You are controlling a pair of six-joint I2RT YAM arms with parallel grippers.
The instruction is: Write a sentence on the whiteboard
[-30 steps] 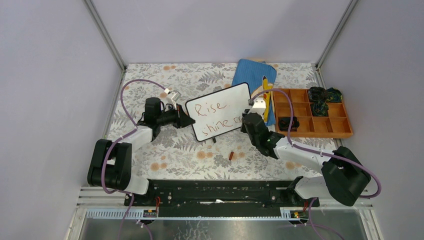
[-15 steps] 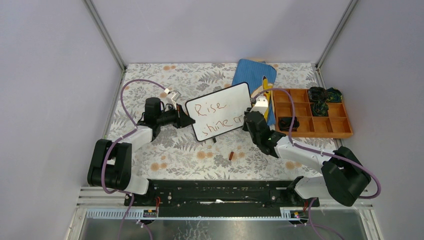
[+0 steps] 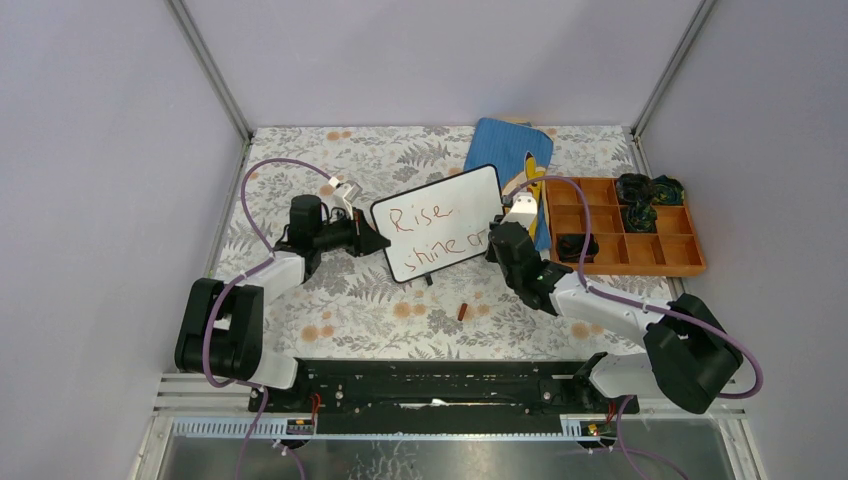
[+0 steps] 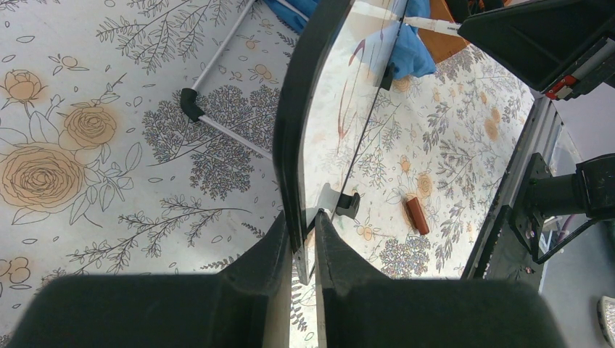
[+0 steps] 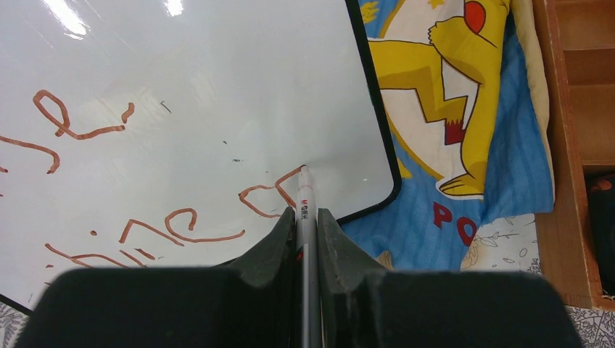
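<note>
Currently the writing step is under way, well into the second line. Right fingers are pinching a marker, nearly shut around its barrel. The tip is pointing straight ahead of them and pressing on the board at the end of a brown stroke. Left fingers are clamping the board's frame edge, closed to the frame's thickness and steadying it.

The board is standing tilted on the counter between the two sets of fingers, its written face turning toward the right fingers.

Lettering is reading "Rise" above and "shine" below, with a letter or so more forming at the tip, too partial to name. Judging the sentence unfinished.

The tip is sitting close to the frame at the corner farthest from the left fingers. A pouch is lying just past that corner. Little white is remaining ahead of the tip on this line, or under it.

Next move, by my reckoning, is closing this stroke with light pressure and lifting clear before the frame. After that comes finding fresh white, which is looking scarce except beside "Rise". Pushing hard is risking a twist of the board in the left fingers.

A small brown piece, possibly a cap, is lying on the counter nearer to me than the right fingers. A tray is sitting outboard of them, uninvolved.
</note>
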